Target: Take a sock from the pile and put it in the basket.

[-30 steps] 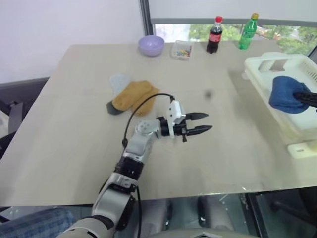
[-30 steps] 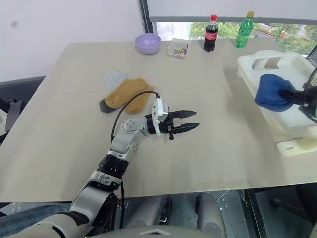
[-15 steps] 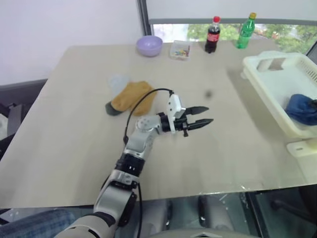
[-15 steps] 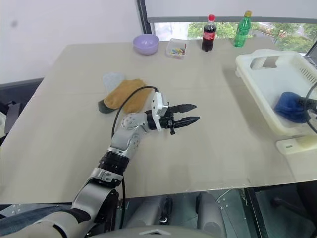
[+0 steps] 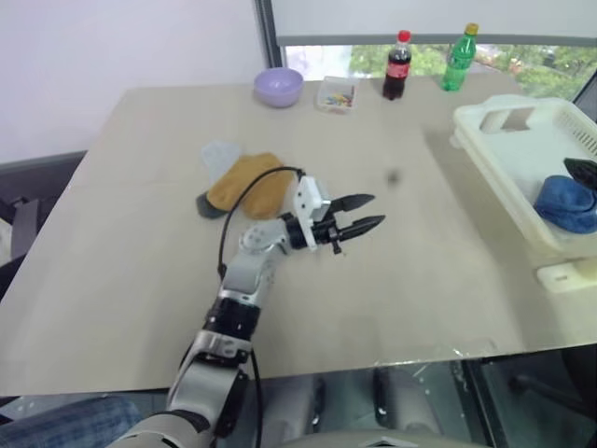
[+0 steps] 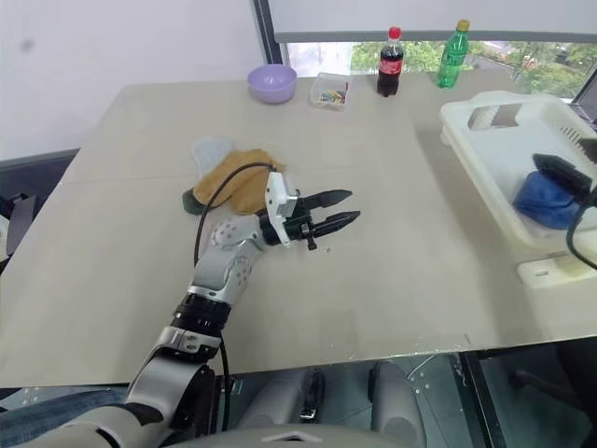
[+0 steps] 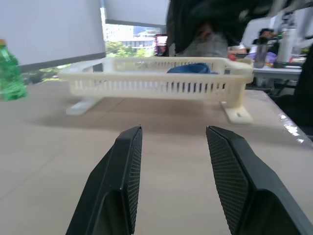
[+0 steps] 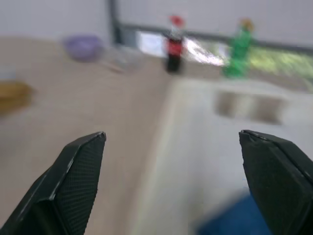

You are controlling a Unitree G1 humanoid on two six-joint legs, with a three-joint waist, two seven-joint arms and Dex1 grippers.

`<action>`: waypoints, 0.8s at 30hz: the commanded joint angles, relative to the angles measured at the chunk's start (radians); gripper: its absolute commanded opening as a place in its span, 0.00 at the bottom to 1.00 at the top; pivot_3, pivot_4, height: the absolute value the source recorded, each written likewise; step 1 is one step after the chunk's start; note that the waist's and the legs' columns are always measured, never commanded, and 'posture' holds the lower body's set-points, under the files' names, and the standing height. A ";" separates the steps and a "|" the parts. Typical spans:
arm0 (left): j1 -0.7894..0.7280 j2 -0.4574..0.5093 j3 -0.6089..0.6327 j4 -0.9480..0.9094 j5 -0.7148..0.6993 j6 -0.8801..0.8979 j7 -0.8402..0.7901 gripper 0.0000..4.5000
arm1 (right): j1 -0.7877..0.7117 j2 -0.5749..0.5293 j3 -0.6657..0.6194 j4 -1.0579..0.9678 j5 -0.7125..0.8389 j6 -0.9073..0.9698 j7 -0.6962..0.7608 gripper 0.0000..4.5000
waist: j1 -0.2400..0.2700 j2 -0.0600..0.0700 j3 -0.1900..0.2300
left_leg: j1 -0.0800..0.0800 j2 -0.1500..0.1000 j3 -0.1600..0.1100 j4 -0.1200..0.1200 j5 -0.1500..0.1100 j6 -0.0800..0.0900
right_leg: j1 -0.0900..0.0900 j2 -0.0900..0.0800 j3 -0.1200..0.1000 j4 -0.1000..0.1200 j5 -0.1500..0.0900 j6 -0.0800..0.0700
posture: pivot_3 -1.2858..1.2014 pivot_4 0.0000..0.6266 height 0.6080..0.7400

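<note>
The royal-blue sock (image 5: 566, 202) lies crumpled inside the cream basket (image 5: 508, 147), against its near wall at the right edge of the bench (image 5: 410, 280) — a resting place that suggests the delivery step is essentially done. It sits loose on the basket floor, with nothing gripping it.

The right end effector (image 8: 173, 169) is released, its two black fingers spread wide in the right wrist view, with the blue fabric low between them and the basket's pale interior beyond. In the right eye view its dark tip (image 6: 558, 170) hangs just above the sock, apart from it; that posture fits a hand that has let go and needs only to clear the rim.

The left end effector (image 5: 359, 212) hovers over the middle of the bench, pointing toward the basket, jaws partly apart and empty. It appears to be drawing back toward the sock pile rather than parked.

The pile (image 5: 241, 181) — mustard-yellow socks over a pale blue one and a dark one — sits near the left arm, well apart from the basket. A lilac bowl (image 5: 279, 87), a small clear box (image 5: 338, 94) and two bottles (image 5: 398, 65) line the far edge, clear of the action.
</note>
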 commanded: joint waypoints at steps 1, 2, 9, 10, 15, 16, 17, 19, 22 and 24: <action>0.070 0.020 -0.010 -0.068 0.037 -0.030 0.042 0.50 | 0.078 0.116 0.032 -0.210 0.052 -0.058 -0.028 0.99 | 0.002 0.000 0.000 | 0.000 0.000 0.000 0.000 0.000 0.000 | 0.000 0.000 0.000 0.000 0.000 0.000 | 0.52 0.24 0.94; 0.096 0.026 -0.009 -0.089 0.035 -0.024 0.049 0.50 | 0.107 0.156 0.062 -0.251 0.055 -0.064 -0.039 0.99 | 0.002 0.000 0.000 | 0.000 0.000 0.000 0.000 0.000 0.000 | 0.000 0.000 0.000 0.000 0.000 0.000 | 0.52 0.24 0.94; 0.313 0.131 0.026 -0.257 0.068 0.044 0.151 0.50 | 0.368 0.344 0.249 -0.264 -0.092 -0.291 0.064 0.99 | 0.002 0.001 0.000 | 0.000 -0.001 0.001 0.000 0.000 0.000 | -0.001 -0.002 0.002 0.001 0.000 0.000 | 0.52 0.24 0.94; 0.348 0.148 0.035 -0.283 0.076 0.052 0.168 0.50 | 0.403 0.333 0.276 -0.244 -0.131 -0.330 0.098 0.99 | 0.001 0.001 -0.001 | 0.000 -0.001 0.001 0.000 0.000 0.000 | -0.001 -0.002 0.002 0.000 0.000 0.000 | 0.52 0.24 0.94; 0.503 0.207 0.070 -0.401 0.076 0.088 0.225 0.50 | 0.474 0.345 0.278 -0.138 -0.151 -0.462 0.195 0.99 | 0.000 0.001 0.000 | 0.001 0.000 0.001 0.000 0.000 -0.001 | -0.001 -0.001 0.001 0.001 -0.001 0.001 | 0.52 0.24 0.94; 0.527 0.214 0.076 -0.417 0.076 0.087 0.234 0.50 | 0.486 0.339 0.270 -0.115 -0.152 -0.481 0.217 0.99 | 0.000 0.001 0.000 | 0.001 0.000 0.001 0.000 0.000 -0.002 | -0.001 -0.001 0.001 0.001 -0.002 0.002 | 0.52 0.24 0.94; 0.551 0.220 0.085 -0.431 0.078 0.087 0.247 0.50 | 0.498 0.328 0.261 -0.084 -0.156 -0.505 0.247 0.99 | 0.000 0.002 0.000 | 0.002 0.001 0.001 0.000 0.000 -0.002 | 0.000 -0.001 0.001 0.001 -0.003 0.003 | 0.52 0.24 0.94; 0.596 0.228 0.115 -0.458 0.078 0.089 0.281 0.50 | 0.513 0.291 0.246 -0.014 -0.167 -0.541 0.306 0.99 | 0.001 0.002 0.000 | 0.004 0.002 0.001 0.000 0.000 -0.003 | 0.001 -0.003 0.001 0.001 -0.005 0.000 | 0.52 0.24 0.94; 0.641 0.229 0.144 -0.489 0.070 0.098 0.317 0.50 | 0.499 0.259 0.248 0.057 -0.159 -0.547 0.344 0.99 | 0.000 0.001 0.000 | 0.008 0.002 0.001 -0.001 -0.002 -0.006 | 0.007 -0.004 0.001 0.000 -0.005 0.000 | 0.52 0.24 0.94; 0.655 0.225 0.151 -0.504 0.062 0.110 0.333 0.50 | 0.486 0.255 0.261 0.085 -0.160 -0.551 0.353 0.99 | 0.000 0.001 0.000 | 0.009 0.003 0.001 -0.001 -0.002 -0.006 | 0.007 -0.004 0.001 0.001 -0.005 0.000 | 0.52 0.24 0.94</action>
